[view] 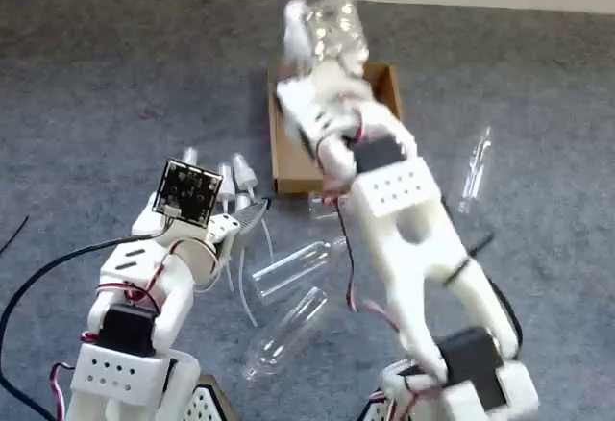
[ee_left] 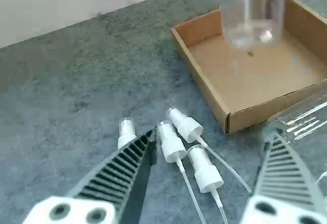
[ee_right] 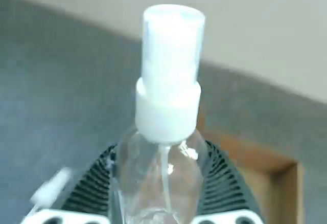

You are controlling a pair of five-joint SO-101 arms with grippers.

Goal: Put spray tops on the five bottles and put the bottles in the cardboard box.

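Observation:
My right gripper (ee_right: 158, 170) is shut on a clear bottle (ee_right: 156, 175) that carries a white spray top (ee_right: 168, 81). In the high view that bottle (view: 332, 29) hangs above the far end of the cardboard box (view: 284, 166), with the right gripper (view: 322, 89) over the box. From the left wrist view the same bottle (ee_left: 251, 14) floats over the box floor (ee_left: 255, 73). My left gripper (ee_left: 210, 136) stands open just above several loose spray tops (ee_left: 170, 142) on the grey carpet. In the high view the left gripper (view: 240, 219) sits beside those tops (view: 227, 177).
Loose clear bottles lie on the carpet: two (view: 288, 269) (view: 288, 336) between the arms, one (view: 478, 166) to the right of the box, one (ee_left: 301, 116) by the box's near corner. Black cables trail at the lower left.

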